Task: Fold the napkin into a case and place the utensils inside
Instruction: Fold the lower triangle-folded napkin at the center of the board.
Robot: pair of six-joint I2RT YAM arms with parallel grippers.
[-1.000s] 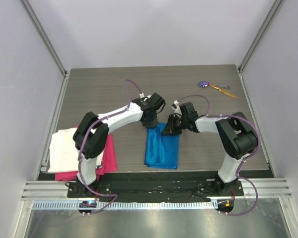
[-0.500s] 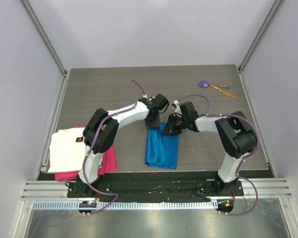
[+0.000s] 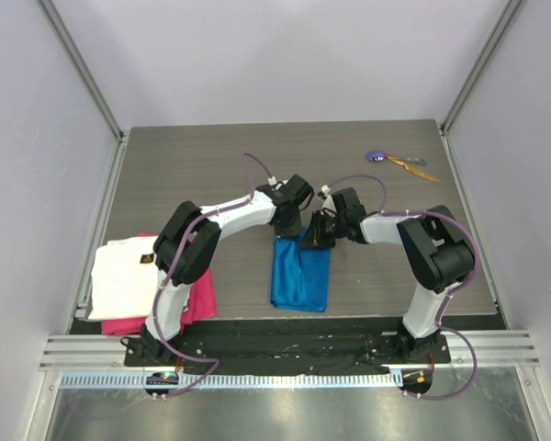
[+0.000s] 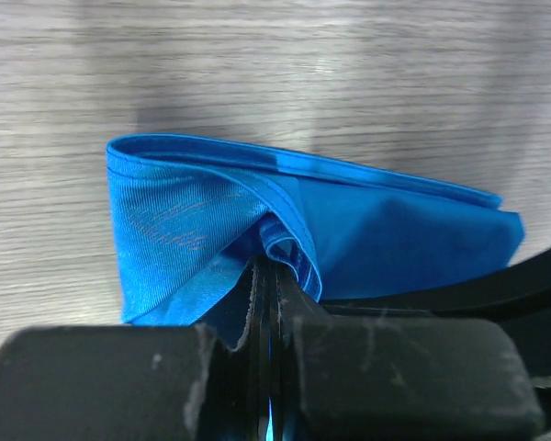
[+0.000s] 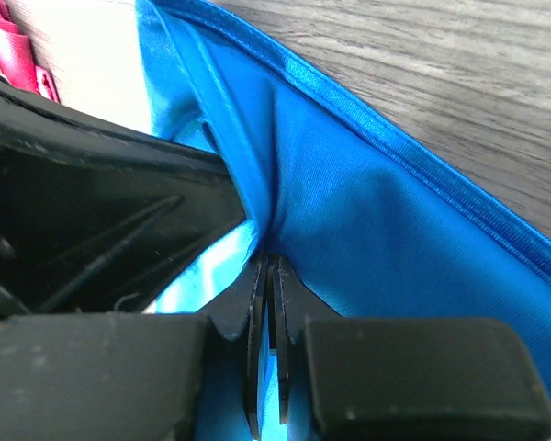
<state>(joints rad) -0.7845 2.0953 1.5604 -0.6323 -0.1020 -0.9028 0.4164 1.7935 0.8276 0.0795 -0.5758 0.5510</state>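
The bright blue napkin [image 3: 300, 276] lies folded in a narrow strip at the table's middle front. My left gripper [image 3: 288, 230] is shut on its far left corner; the left wrist view shows the cloth [image 4: 220, 220] bunched into the closed jaws [image 4: 271, 276]. My right gripper [image 3: 318, 236] is shut on the far right corner, with blue fabric [image 5: 395, 239] pinched between its jaws [image 5: 269, 271]. The two grippers sit close together. The purple-headed utensil [image 3: 377, 155] and the orange-yellow utensil [image 3: 413, 166] with a silvery tip lie at the far right of the table.
A white cloth [image 3: 129, 276] lies on a pink cloth [image 3: 195, 299] at the front left. Grey walls and metal frame posts enclose the dark wood-grain table [image 3: 193, 175].
My left gripper has moved right, toward my right gripper, drawing the napkin's far edge narrower. The napkin's top left corner has shifted right. The right gripper has barely moved.
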